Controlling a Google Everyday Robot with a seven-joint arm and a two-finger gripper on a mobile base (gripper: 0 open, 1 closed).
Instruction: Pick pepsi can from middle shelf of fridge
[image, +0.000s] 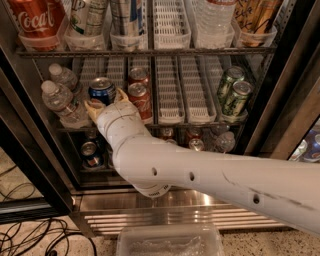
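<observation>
Claw (106, 102) sits at the front of the middle surface (192, 92) of the fridge (95, 202), on its left side, with its two tan fingertips (93, 109) spread apart. One tip shows low at the left of the pepsi can (101, 89) and the other rises at the can's right, so the can stands between them; whether either tip touches it cannot be told. The blue can is upright in a lane near the front edge, its silver top visible.

The thick white arm (210, 175) comes in from the lower right, bends in front of the lower rack and runs up to the claw.

Just right of the pepsi can stand two red cola cans (140, 99), one behind the other. To its left are two clear water bottles (58, 100) with white caps. The white slotted lanes in the middle of this surface hold nothing near the front, and two green cans (234, 95) stand close together at the right.

Above, clear tubs (125, 40) hold bottles and cans, with a large red cola can (37, 20) at the left. More cans (91, 152) sit on the rack below. Black cables (30, 239) lie on the floor at lower left, and a clear plastic bin (170, 242) is at the bottom edge.
</observation>
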